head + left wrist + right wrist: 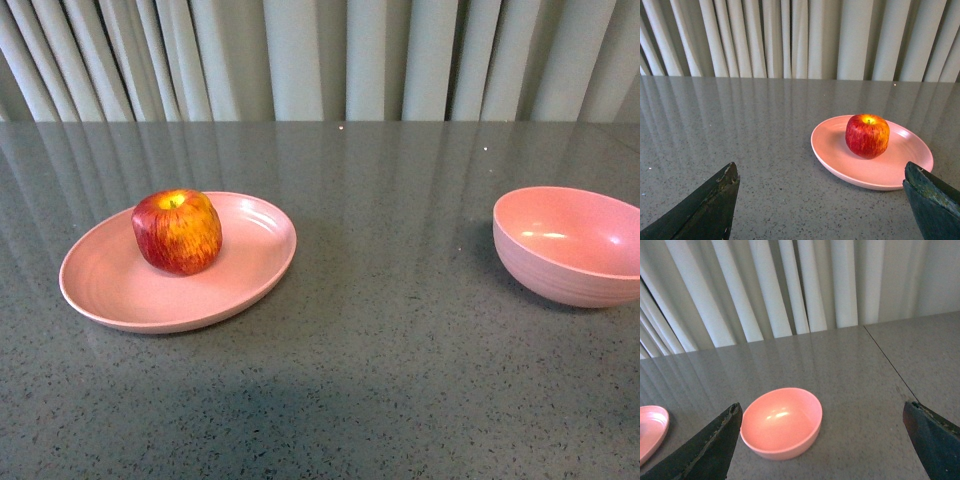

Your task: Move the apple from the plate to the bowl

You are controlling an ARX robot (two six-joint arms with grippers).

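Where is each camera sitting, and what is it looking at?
Front view: on the robot's body, facing table and curtain; sees apple on plate, bowl apart; no arms.
Left wrist view: on the left arm, facing apple and plate; open left gripper shows.
Right wrist view: on the right arm, facing the bowl; open right gripper shows.
Shared: all three see the plate.
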